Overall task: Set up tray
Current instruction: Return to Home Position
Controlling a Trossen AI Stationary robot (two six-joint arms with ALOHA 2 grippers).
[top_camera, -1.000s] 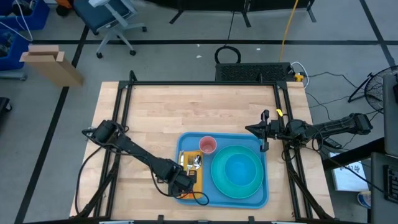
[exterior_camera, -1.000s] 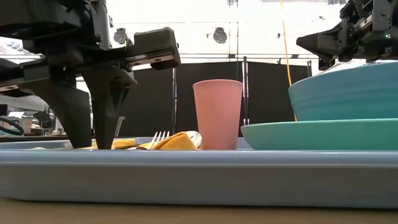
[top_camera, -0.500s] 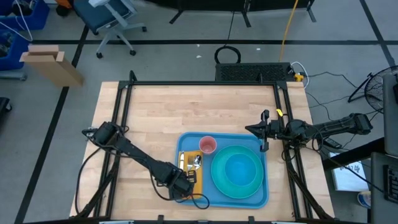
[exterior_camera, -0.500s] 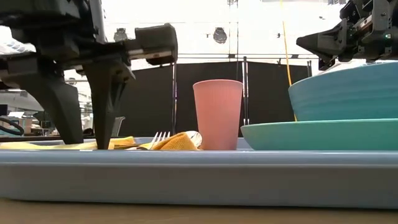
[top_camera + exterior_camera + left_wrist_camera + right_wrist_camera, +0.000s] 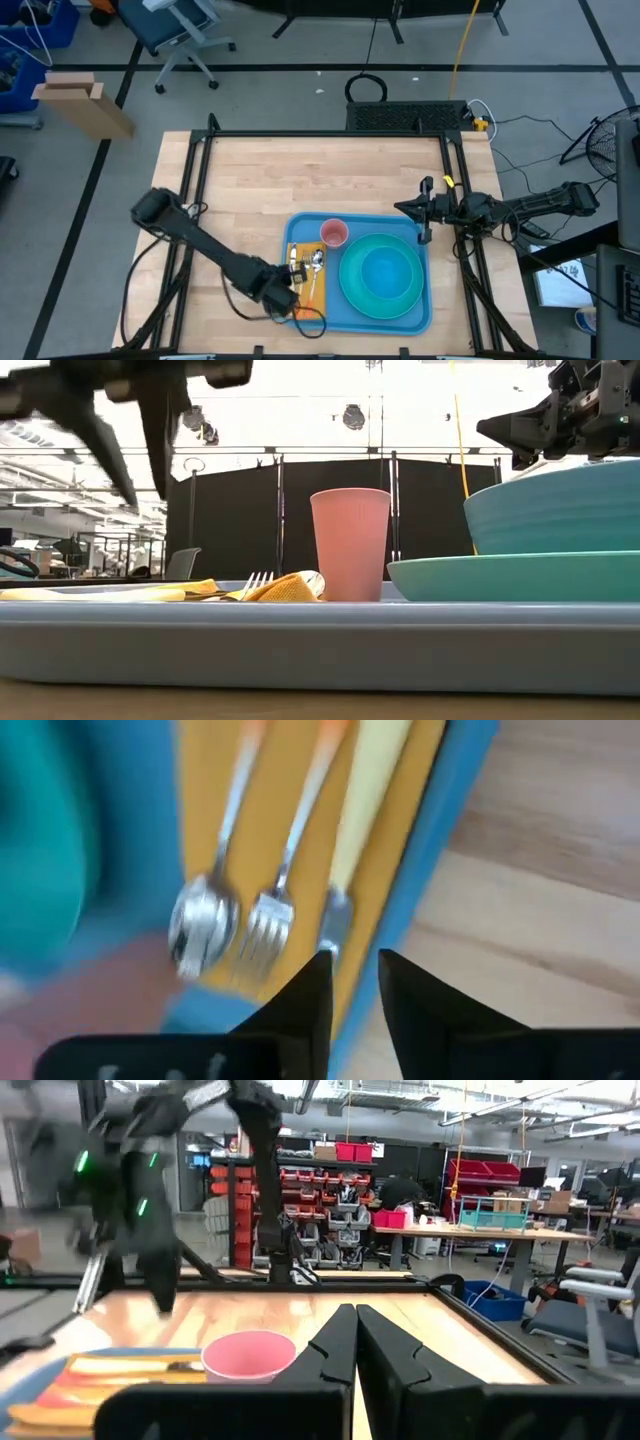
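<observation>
The left gripper point(image 5: 353, 965) had its fingers point(image 5: 300, 1010) slightly apart with nothing between them. It hung above the 9 o'clock rim of the tray point(image 5: 303, 227), clear of everything on it. Just past the fingertips, an orange napkin point(image 5: 210, 780) carried three pieces side by side: a spoon point(image 5: 205, 920), a fork point(image 5: 265, 920) and a yellow-handled knife point(image 5: 345, 870), the knife nearest the rim.

The tray lay toward 5 o'clock on the wooden table point(image 5: 320, 170). A pink cup point(image 5: 333, 234) stood at its 11 o'clock corner. A turquoise bowl point(image 5: 382, 272) on a plate filled its 3 o'clock half.

The right gripper point(image 5: 352, 1325) waited with its fingers pressed together, just off the tray's 2 o'clock corner by the table's 3 o'clock rail.

With every piece apparently laid, the placing looked finished, so the step in hand was judged to be the left arm's return to rest. That called for a rise well above the rim and a swing toward the table's 9 o'clock side. The fingers would need to stay off the knife and napkin so that nothing got dragged askew
</observation>
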